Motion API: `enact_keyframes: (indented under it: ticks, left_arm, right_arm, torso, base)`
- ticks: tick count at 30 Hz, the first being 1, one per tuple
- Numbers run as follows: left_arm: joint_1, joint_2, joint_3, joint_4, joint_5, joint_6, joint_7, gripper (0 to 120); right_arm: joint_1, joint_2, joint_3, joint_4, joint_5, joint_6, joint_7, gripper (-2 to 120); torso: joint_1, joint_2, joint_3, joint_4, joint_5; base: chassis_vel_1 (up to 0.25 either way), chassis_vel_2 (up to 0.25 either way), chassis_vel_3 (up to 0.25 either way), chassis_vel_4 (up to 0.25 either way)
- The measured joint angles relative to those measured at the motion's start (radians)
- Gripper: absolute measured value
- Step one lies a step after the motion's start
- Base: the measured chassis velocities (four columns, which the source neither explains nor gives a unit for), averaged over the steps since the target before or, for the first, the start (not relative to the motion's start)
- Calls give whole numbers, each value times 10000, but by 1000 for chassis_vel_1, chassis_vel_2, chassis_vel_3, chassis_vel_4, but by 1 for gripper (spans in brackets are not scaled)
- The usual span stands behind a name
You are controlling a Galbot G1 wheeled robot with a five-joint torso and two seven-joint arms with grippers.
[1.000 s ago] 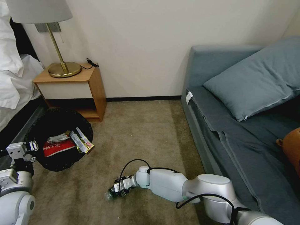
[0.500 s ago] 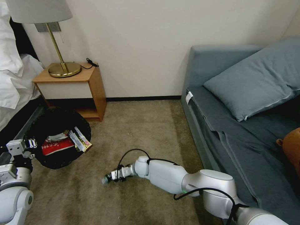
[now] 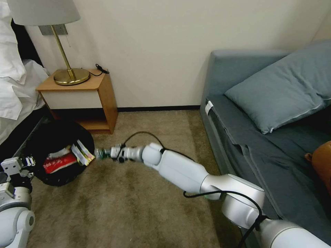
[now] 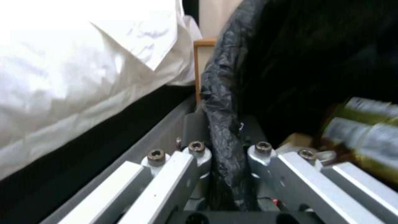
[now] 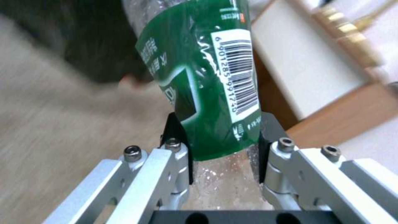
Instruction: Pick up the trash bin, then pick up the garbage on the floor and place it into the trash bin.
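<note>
Black and glossy, the one trash bin (image 3: 58, 151) hangs tilted beside the bed (image 3: 15, 89), its bagged rim pinched tight in the left gripper (image 4: 226, 155). Three pieces lie inside it: one red-and-white snack packet (image 3: 57, 163), one gold-brown bar wrapper (image 3: 82, 155) and a pale crumpled piece. The right gripper (image 5: 224, 146) reaches over the carpet (image 3: 131, 206) just beside the rim, clamped on one clear plastic bottle (image 5: 199, 77) with a green label.
</note>
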State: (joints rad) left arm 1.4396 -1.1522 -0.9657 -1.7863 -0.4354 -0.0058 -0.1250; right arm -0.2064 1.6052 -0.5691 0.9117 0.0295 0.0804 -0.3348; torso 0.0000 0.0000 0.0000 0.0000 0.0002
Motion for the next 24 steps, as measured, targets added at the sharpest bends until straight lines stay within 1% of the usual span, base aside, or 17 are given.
enact_keyframes:
  ticks: [1,2,4,5,6,7,8,9,11,12,13,14,15,18,19,23,24]
  left_arm:
    - [-76,-47,133,120,57,-9,-10,4]
    - [-76,-47,133,120,57,-9,-10,4]
    - [-184,-136,381,186,197,7,32,6]
    - [-184,-136,381,186,197,7,32,6]
    - [-249,-185,496,207,272,103,32,6]
    - [-298,-211,547,207,341,134,-18,4]
    - [-298,-211,547,207,341,134,-18,4]
    - [-320,-237,608,211,375,173,-93,3]
    - [-334,-241,643,189,378,173,-96,3]
    - [-334,-241,673,154,370,172,-55,3]
    - [-323,-224,690,151,364,172,-48,3]
    - [-323,-224,690,151,364,172,-48,3]
    - [-320,-196,692,156,363,170,-49,3]
    - [-337,-141,713,224,364,170,-54,3]
    - [-420,-103,773,363,368,172,-98,3]
    - [-576,-94,880,467,360,159,-78,3]
    - [-686,-116,975,548,361,141,-89,3]
  right_arm:
    - [72,-91,275,233,81,-2,28,18]
    - [72,-91,275,233,81,-2,28,18]
    - [209,-288,611,484,120,1,58,17]
    - [209,-288,611,484,120,1,58,17]
    - [267,-345,725,609,127,60,24,17]
    - [286,-421,784,637,127,73,-8,17]
    - [286,-421,784,637,127,73,-8,17]
    - [285,-493,826,638,110,78,-52,17]
    - [260,-520,854,644,96,96,-100,17]
    - [220,-535,884,644,74,113,-123,17]
    - [160,-536,926,644,44,128,-144,17]
    - [160,-536,926,644,44,128,-144,17]
    - [132,-537,978,666,45,129,-145,17]
    - [124,-523,1036,778,125,117,-146,17]
    - [157,-520,993,943,393,18,-171,17]
    - [220,-543,716,1292,825,-155,-185,17]
    - [223,-540,440,1557,1144,-341,-168,17]
  torso:
    - [0,0,0,3,-2]
    - [0,0,0,3,-2]
    - [0,0,0,-3,-1]
    - [0,0,0,-3,-1]
    - [0,1,0,-14,-4]
    - [0,0,0,-3,-2]
    - [0,0,0,-3,-2]
    - [1,0,2,7,-2]
    - [0,0,-1,6,-4]
    - [0,0,-1,5,2]
    - [0,-1,0,0,-3]
    - [0,-1,0,0,-3]
    - [0,-1,0,-6,-5]
    - [0,-1,0,-4,4]
    - [0,-1,0,5,-5]
    - [0,0,-1,4,-3]
    - [0,-1,0,-2,-3]
  base:
    - [0,0,0,0]
    - [0,0,0,0]
    - [0,0,0,0]
    - [0,0,0,0]
    - [0,0,0,0]
    - [0,0,0,0]
    - [0,0,0,0]
    - [0,0,0,0]
    - [0,0,0,0]
    - [0,0,0,0]
    - [0,0,0,0]
    - [0,0,0,0]
    - [0,0,0,0]
    - [0,0,0,0]
    - [0,0,0,0]
    - [0,0,0,0]
    - [0,0,0,0]
